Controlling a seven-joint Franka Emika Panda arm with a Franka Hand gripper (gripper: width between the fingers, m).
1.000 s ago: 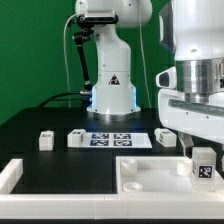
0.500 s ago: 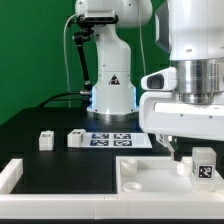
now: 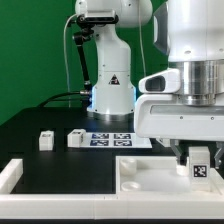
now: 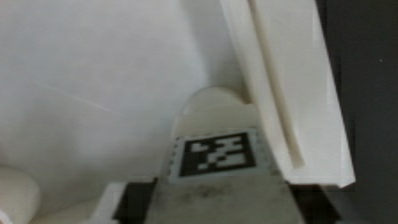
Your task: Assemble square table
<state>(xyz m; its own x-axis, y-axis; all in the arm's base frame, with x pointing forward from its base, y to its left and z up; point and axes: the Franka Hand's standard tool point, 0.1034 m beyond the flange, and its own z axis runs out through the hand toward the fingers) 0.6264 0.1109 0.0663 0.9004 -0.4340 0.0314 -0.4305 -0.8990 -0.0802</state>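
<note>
I am seeing the gripper (image 3: 199,158) sitting low, its fingers straddling a tagged table leg (image 4: 217,152). I cannot tell whether they are pinching it or standing just clear. The leg is standing upright on the square tabletop panel (image 3: 150,177), close to the panel's edge, toward the exterior view's right. Further out, a second leg (image 3: 77,138) and a third leg (image 3: 45,141) are waiting on the black table (image 3: 30,122), beside the marker board (image 3: 120,139). I am reading this as the leg-fitting step. The next move is probably calling for a firm grip, keeping the leg vertical over its socket.
</note>
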